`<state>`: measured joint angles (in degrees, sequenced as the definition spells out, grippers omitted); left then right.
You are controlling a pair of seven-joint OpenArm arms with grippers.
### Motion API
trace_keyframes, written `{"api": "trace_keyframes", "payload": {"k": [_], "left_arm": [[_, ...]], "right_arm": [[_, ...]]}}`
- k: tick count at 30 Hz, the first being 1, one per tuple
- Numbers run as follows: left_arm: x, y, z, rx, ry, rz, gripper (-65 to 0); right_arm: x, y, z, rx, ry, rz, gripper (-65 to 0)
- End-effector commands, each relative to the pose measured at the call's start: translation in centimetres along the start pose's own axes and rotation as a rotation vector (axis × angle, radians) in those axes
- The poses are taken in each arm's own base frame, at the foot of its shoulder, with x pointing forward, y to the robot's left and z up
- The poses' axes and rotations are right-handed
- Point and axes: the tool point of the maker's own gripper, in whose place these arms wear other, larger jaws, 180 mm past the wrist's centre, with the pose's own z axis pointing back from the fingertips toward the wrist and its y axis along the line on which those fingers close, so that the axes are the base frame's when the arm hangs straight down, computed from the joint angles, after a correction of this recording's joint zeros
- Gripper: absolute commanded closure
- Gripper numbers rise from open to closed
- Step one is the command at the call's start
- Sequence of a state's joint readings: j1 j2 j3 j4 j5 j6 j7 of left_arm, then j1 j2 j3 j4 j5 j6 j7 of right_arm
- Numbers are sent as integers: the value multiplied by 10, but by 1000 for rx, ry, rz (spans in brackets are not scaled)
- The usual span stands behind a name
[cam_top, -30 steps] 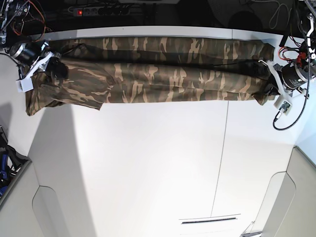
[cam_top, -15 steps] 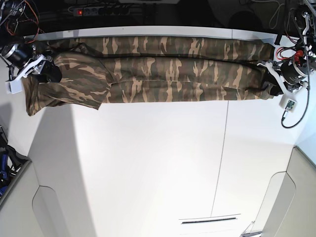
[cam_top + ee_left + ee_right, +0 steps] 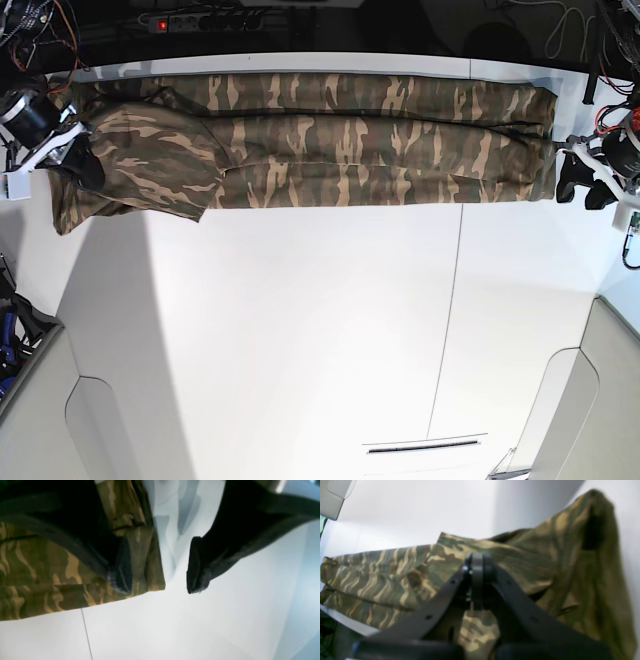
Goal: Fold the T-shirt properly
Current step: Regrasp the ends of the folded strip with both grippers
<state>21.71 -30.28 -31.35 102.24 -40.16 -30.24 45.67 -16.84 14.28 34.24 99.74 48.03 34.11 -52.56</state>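
Camouflage cloth of the T-shirt (image 3: 300, 145) is lying as a long band across the top of the base view on the white table (image 3: 320, 340). Left gripper (image 3: 158, 567) is hanging spread at the hem corner, gripping nothing; right gripper (image 3: 477, 567) is sitting clenched, seemingly empty. Regrasping both ends evenly seems wise. Wide bare table is waiting below; the far edge is running close.

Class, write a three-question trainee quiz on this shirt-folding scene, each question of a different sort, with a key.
1. True or false: the left claw is clamped on the T-shirt.
2. The T-shirt lies along which table edge in the base view? A near, B far
3. Fill in: the right claw is ____.

Key: 1 false, it stands open at the hem corner; 2 B; 3 shut.
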Motion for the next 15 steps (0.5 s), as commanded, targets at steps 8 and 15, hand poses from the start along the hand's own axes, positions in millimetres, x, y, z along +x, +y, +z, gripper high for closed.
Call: {"api": "trace_keyframes", "payload": {"k": [8, 15], "left_arm": [[-11, -6, -4, 18, -5, 34, -430], [-27, 2, -9, 28, 26, 78, -430]], "right_arm": [[-21, -4, -24, 7, 21, -10, 0], [-32, -5, -40, 29, 56, -54, 0]]}}
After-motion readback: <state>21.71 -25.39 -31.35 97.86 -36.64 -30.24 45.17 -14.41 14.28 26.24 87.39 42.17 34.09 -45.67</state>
